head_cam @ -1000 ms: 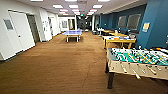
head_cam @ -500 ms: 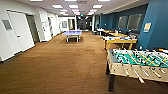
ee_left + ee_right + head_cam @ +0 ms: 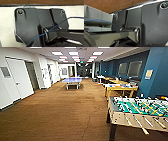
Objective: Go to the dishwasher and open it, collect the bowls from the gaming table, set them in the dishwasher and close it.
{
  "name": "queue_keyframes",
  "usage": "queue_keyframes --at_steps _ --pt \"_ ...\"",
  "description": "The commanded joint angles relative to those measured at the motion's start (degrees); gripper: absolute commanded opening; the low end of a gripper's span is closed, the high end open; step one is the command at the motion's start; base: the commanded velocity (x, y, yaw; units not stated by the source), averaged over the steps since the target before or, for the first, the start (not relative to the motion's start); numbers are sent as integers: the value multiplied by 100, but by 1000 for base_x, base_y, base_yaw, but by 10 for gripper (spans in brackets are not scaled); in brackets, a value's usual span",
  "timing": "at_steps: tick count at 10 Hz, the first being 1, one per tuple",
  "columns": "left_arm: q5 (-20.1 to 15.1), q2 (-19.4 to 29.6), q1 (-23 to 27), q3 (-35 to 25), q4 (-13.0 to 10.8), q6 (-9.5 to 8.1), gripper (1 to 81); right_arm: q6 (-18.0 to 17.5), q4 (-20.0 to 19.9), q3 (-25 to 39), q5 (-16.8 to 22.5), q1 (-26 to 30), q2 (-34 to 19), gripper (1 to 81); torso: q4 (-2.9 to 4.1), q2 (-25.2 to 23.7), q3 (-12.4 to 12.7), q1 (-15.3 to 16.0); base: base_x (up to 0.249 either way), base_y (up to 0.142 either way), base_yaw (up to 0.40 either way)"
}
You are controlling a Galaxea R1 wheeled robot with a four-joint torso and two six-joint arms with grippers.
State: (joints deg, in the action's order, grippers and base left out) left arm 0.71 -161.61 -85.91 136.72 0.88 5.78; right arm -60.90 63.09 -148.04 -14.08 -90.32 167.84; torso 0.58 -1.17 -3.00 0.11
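1. Gaming table (image 3: 119,87) stood on the right side of the room, against the blue wall (image 3: 160,74), past the nearer foosball table; white top, yellow edge and legs, colourful items on the surface too blurred to identify.
2. Foosball table (image 3: 140,110) was nearest in the head view, at the right: green field, rods with handles, dark legs.
3. Ping-pong table (image 3: 72,80) with a blue top sat further down the room, near the middle, well apart from both other tables.
4. Brown carpet (image 3: 55,112) covered the floor between them.
5. White wall with a white door (image 3: 18,78) ran along the left; ceiling light panels (image 3: 73,53) ran down the centre of the room.
6. Left wrist view: a blue cable (image 3: 53,26) crossed the robot's dark plate, white body panel behind it, strip of brown carpet beyond.
7. Right wrist view: a blue cable (image 3: 99,20) over a grey body part, brown carpet behind.
8. Hand state, left and right: cannot tell, whether released or clenched.
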Motion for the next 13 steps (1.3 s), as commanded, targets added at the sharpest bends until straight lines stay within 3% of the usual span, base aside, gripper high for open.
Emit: queue_keyframes --at_steps 1,7,13 --pt "-308 67 262 -48 53 -15 811 8 134 22 107 229 -2 811 0 0 0 0 146 0 0" --pt "-308 67 262 -48 53 -15 811 8 134 13 107 229 -11 811 0 0 0 0 135 84 0" --pt "-317 58 254 -48 52 -15 811 8 134 5 107 220 -11 811 2 5 -2 5 132 0 0"
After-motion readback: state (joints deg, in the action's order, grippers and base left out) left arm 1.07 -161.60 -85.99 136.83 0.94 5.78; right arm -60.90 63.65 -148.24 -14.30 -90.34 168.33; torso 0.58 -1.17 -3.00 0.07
